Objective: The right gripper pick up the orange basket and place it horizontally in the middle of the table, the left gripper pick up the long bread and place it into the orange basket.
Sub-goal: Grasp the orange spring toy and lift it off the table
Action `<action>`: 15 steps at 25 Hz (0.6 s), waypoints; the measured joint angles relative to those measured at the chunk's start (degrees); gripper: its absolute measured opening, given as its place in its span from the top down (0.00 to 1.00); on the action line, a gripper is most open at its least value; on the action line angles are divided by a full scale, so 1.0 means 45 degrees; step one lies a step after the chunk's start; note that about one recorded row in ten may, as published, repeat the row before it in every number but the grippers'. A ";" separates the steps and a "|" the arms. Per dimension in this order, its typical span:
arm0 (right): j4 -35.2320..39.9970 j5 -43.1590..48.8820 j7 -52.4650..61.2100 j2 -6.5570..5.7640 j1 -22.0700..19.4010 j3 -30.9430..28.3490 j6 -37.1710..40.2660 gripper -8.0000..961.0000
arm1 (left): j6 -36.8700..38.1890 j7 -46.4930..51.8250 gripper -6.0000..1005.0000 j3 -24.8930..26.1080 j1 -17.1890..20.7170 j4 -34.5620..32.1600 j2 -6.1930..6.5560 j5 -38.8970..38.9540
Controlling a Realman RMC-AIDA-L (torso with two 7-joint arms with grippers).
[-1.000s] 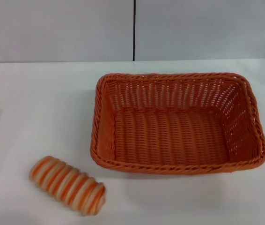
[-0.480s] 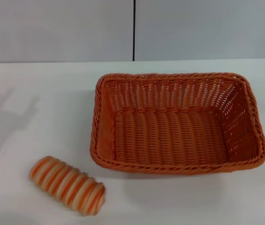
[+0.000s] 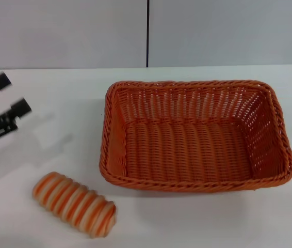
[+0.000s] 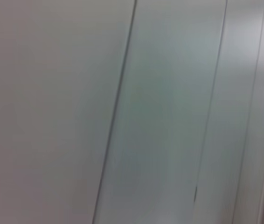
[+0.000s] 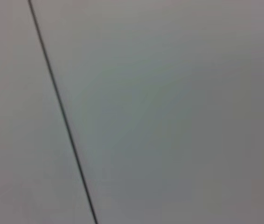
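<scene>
The orange basket (image 3: pixel 195 135) lies lengthwise across the middle of the white table (image 3: pixel 48 103), empty. The long bread (image 3: pixel 74 204), striped orange and cream, rests on the table in front of the basket's left corner. My left gripper (image 3: pixel 11 94) enters at the left edge, open, above the table and well behind the bread, with nothing between its fingers. The right gripper is out of view. Both wrist views show only grey wall panels.
A grey wall (image 3: pixel 228 31) with a dark vertical seam (image 3: pixel 147 33) stands behind the table. White tabletop extends left of the basket and along the front edge.
My left gripper has come into the head view from the left edge; before, only its shadow lay on the table. Basket and bread have not moved.
</scene>
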State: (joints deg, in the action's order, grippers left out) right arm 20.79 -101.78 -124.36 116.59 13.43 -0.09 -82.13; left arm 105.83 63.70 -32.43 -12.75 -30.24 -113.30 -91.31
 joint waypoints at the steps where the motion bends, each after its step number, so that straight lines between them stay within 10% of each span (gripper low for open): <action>1: 0.0000 0.0000 0.0000 0.0000 0.0000 0.0000 0.0000 0.52 | -0.0020 -0.0006 0.17 0.0024 0.0046 -0.0002 -0.0016 -0.0187; 15: -0.0334 -0.0054 0.0068 -0.0039 0.0648 -0.0283 0.0862 0.52 | -0.0836 -0.0034 0.29 0.0420 0.0985 0.0256 -0.0197 -0.1614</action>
State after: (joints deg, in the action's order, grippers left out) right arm 19.28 -102.02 -124.05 116.41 16.35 -1.36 -78.25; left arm 102.06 63.55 -30.54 -8.31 -29.09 -114.19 -98.57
